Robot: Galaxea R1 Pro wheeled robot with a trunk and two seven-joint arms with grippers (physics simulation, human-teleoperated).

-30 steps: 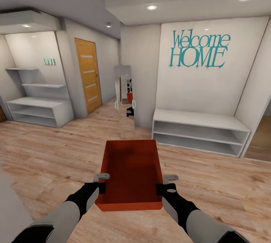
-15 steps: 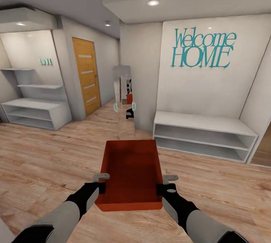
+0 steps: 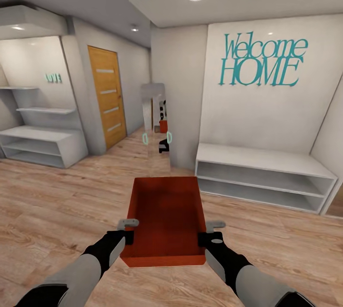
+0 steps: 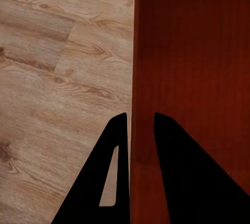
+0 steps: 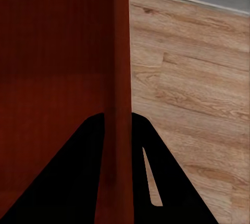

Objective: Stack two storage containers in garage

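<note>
An orange-red storage container (image 3: 164, 221) is held at lower centre of the head view, above the light wood plank floor (image 3: 57, 202). The left gripper (image 3: 127, 231) pinches the container's left wall; one finger sits inside and one outside, as the left wrist view (image 4: 134, 125) confirms. The right gripper (image 3: 206, 232) pinches the right wall the same way (image 5: 117, 117). A white shelf bench (image 3: 267, 173) stands at right under teal wall lettering (image 3: 263, 59). A wooden door (image 3: 107, 95) is at upper left.
</note>
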